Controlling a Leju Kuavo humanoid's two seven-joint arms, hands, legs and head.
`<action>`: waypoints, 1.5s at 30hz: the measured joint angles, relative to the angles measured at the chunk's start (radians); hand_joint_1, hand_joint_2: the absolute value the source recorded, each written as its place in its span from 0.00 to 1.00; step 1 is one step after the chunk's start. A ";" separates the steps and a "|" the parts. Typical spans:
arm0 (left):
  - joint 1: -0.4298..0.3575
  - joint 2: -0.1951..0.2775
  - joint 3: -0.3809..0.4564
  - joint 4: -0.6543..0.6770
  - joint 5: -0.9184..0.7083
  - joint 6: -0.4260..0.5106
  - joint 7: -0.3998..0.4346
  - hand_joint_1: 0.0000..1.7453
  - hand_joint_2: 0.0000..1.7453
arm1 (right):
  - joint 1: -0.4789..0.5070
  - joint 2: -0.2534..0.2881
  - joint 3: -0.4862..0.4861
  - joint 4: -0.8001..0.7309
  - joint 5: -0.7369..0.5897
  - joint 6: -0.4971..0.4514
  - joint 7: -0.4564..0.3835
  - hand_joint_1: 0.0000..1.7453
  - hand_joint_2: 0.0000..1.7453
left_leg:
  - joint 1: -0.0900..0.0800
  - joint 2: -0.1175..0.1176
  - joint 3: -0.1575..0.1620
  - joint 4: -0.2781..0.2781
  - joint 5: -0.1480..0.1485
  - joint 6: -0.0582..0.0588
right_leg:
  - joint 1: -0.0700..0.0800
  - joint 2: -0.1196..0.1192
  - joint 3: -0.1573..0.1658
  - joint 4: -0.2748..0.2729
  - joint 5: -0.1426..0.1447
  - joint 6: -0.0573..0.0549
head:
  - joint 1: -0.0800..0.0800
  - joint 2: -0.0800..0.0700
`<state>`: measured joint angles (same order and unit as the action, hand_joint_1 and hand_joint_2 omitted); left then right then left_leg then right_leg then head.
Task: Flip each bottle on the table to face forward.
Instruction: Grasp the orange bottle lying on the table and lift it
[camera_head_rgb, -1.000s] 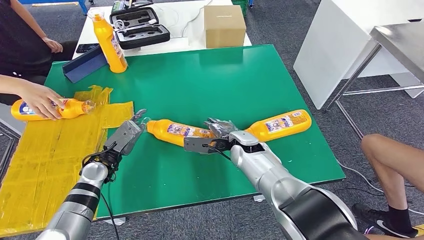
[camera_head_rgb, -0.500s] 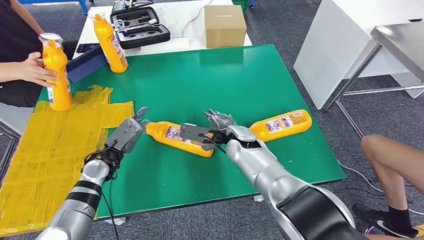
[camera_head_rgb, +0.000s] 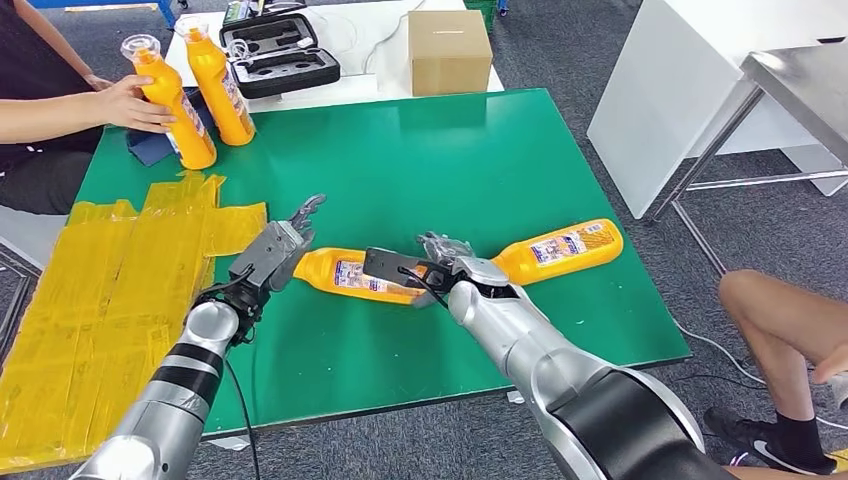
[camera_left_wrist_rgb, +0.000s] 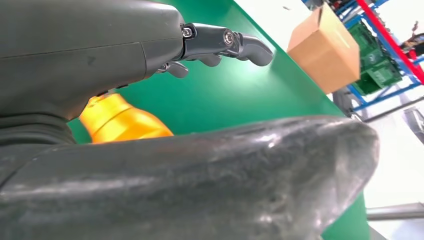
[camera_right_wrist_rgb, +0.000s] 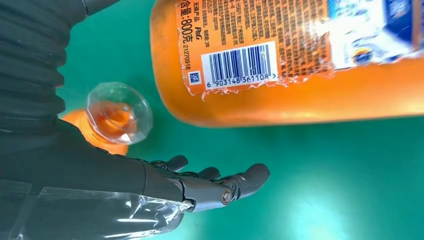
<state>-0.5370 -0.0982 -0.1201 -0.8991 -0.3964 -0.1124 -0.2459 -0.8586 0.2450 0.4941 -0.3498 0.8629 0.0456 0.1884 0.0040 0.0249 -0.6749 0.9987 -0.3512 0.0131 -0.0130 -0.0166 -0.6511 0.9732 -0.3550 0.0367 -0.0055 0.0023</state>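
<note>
Bottle (camera_head_rgb: 345, 273) lies on its side near the front of the green worktop (camera_head_rgb: 460, 150), label partly up. The left hand (camera_head_rgb: 275, 255) is at its left end with fingers spread and nothing in them. The right hand (camera_head_rgb: 405, 268) lies over its right end. A second bottle (camera_head_rgb: 560, 247) lies just beyond that hand, its narrow end pointing at it. At the far left corner a person's hand (camera_head_rgb: 130, 100) holds one of two upright bottles. Both robot hands only flank the round body, so a push from one side could send it rolling or skidding off instead of turning it over

From the left wrist, the left hand (camera_left_wrist_rgb: 95, 60) has its fingers (camera_left_wrist_rgb: 250, 47) stretched out over bare worktop, and the bottle (camera_left_wrist_rgb: 122, 125) sits low under the palm. Fingers this straight may ride over the bottle and slip off

From the right wrist, the right hand (camera_right_wrist_rgb: 150, 187) is likewise unclenched, its fingers (camera_right_wrist_rgb: 247, 179) hanging over the worktop and gripping nothing. A clear cap (camera_right_wrist_rgb: 119, 112) sits right beside its cover, and a bottle's barcode end is close by. A sweep here could knock the cap or shove the neighbouring bottle askew, and I cannot tell which bottle the cap belongs to
</note>
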 joint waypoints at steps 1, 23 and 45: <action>-0.002 -0.002 -0.004 0.002 0.004 -0.003 -0.004 0.00 0.00 | 0.000 0.000 -0.002 0.005 0.001 0.003 0.009 0.00 1.00 | 0.000 0.000 0.000 0.000 0.000 0.000 | 0.000 0.000 0.000 0.000 0.000 0.000 | 0.000 0.000; -0.011 -0.026 -0.087 0.044 0.095 -0.011 -0.048 0.00 0.00 | 0.009 -0.008 -0.027 0.070 0.100 0.037 0.102 0.00 1.00 | 0.000 0.000 0.000 0.000 0.000 0.000 | 0.000 0.000 0.000 0.000 0.000 0.000 | 0.000 0.000; 0.421 0.028 0.156 -0.295 0.085 0.049 -0.056 0.00 0.00 | -0.291 -0.228 0.130 -0.392 0.027 0.273 -0.152 0.00 1.00 | 0.000 -0.003 -0.003 0.000 -0.001 0.000 | 0.000 -0.002 -0.003 -0.001 -0.002 0.001 | 0.000 0.000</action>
<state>-0.1162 -0.0701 0.0363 -1.1944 -0.3111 -0.0635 -0.3014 -1.1496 0.0173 0.6244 -0.7417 0.8903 0.3185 0.0359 0.0040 0.0217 -0.6780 0.9988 -0.3519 0.0132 -0.0135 -0.0181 -0.6537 0.9727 -0.3570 0.0374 -0.0055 0.0023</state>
